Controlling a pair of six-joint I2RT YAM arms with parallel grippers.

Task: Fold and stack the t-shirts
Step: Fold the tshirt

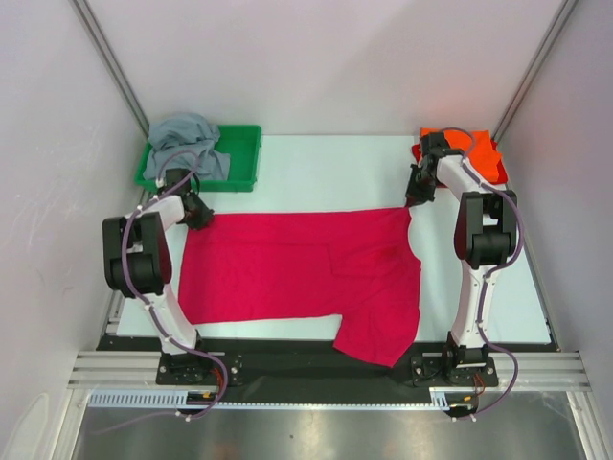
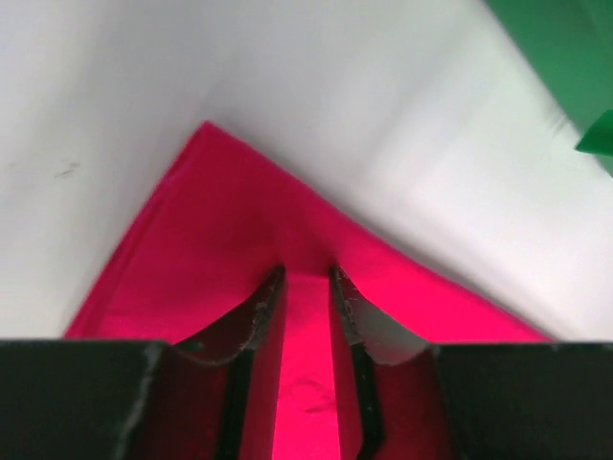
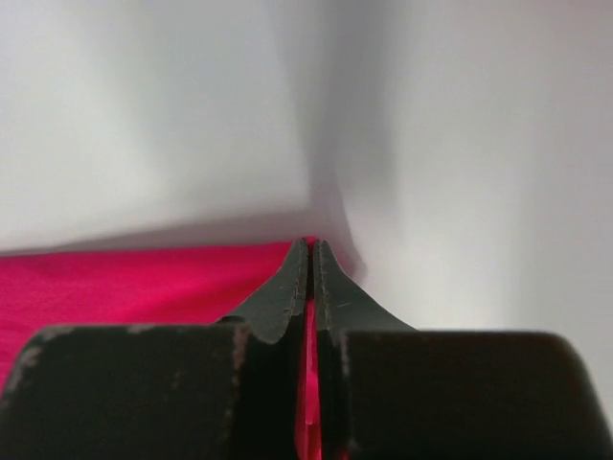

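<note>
The crimson-pink t-shirt (image 1: 297,273) lies spread across the table, with one part hanging over the near edge. My left gripper (image 1: 199,215) is at its far left corner. In the left wrist view this gripper (image 2: 307,273) has its jaws a little apart, and the pink cloth (image 2: 239,240) lies flat under and between them. My right gripper (image 1: 415,198) is at the far right corner. In the right wrist view it (image 3: 312,243) is shut on a thin edge of the pink cloth (image 3: 144,283). The orange t-shirt (image 1: 479,158) lies folded at the back right. The grey t-shirt (image 1: 187,142) is heaped in the tray.
A green plastic tray (image 1: 244,153) stands at the back left, just behind my left gripper; its corner shows in the left wrist view (image 2: 575,67). White walls enclose the table on three sides. A black strip (image 1: 287,350) runs along the near edge.
</note>
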